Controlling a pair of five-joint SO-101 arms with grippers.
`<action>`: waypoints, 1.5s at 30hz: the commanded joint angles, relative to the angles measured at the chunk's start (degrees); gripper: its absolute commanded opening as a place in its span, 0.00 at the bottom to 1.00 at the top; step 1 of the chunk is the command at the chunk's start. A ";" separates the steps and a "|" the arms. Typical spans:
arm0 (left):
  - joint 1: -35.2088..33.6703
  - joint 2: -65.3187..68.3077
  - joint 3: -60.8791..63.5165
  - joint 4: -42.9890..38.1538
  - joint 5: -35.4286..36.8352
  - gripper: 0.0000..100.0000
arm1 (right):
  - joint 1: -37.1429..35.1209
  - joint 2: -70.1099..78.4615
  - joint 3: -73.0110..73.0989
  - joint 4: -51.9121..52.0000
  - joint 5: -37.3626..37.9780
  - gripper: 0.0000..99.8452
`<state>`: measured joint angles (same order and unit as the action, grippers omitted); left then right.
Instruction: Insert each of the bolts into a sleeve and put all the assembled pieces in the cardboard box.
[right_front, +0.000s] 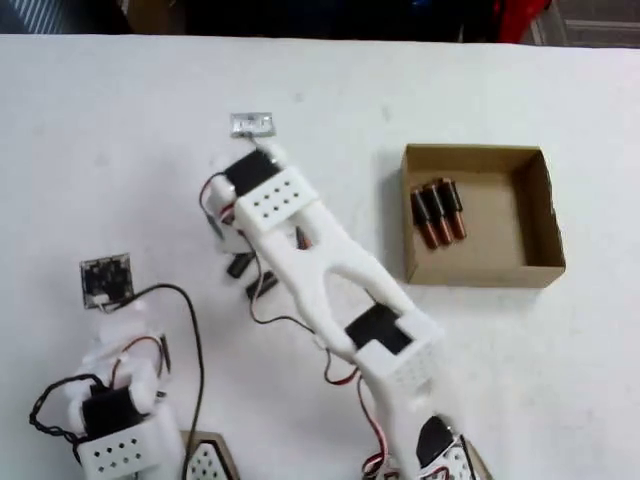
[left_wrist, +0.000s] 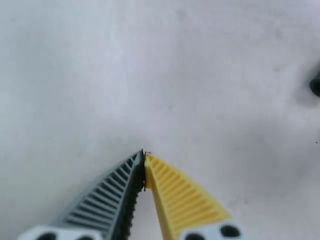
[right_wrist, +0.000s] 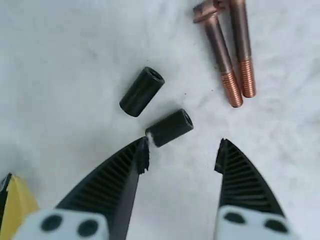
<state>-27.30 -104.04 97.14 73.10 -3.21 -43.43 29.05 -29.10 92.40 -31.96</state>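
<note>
— Sleeves, where?
— Two black sleeves (right_wrist: 142, 91) loose on the white tabletop (right_wrist: 60, 60), on their sides, close together but apart. Nearer sleeve (right_wrist: 170, 128) with one end right at a fingertip (right_wrist: 141, 152); touching or not, cannot tell.
— Bolts?
— Two copper bolts (right_wrist: 220, 60) just past the sleeves, side by side, threaded ends pointing the same way.
— Right claw?
— Right claw (right_wrist: 182, 150) spread wide, gripping nothing, low over the nearer sleeve. Right arm (right_front: 320, 250) stretched long, slanting from the near edge toward the middle of the tabletop in the high view.
— Anything boxed?
— Three assembled pieces (right_front: 437, 212) in the cardboard box (right_front: 475, 152), side by side, toward the wall nearest the right arm. Box standing apart from that arm.
— Left claw?
— Left claw (left_wrist: 144, 157) pressed together at the tips, holding nothing, above bare tabletop. Left arm (right_front: 120, 455) folded back at the lower left of the high view.
</note>
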 joint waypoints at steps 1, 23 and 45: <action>-2.33 -0.57 -0.18 0.44 -0.53 0.02 | -2.33 3.03 -0.70 -3.65 -3.43 0.20; -7.08 -0.57 -0.18 0.44 -0.53 0.02 | -4.44 5.14 -0.79 -12.79 -23.12 0.20; -7.08 -0.66 -0.18 0.35 -0.53 0.02 | -1.80 10.51 -0.79 -19.47 -26.37 0.20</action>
<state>-33.98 -104.04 97.14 73.10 -3.21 -45.71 39.08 -28.92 75.25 -57.98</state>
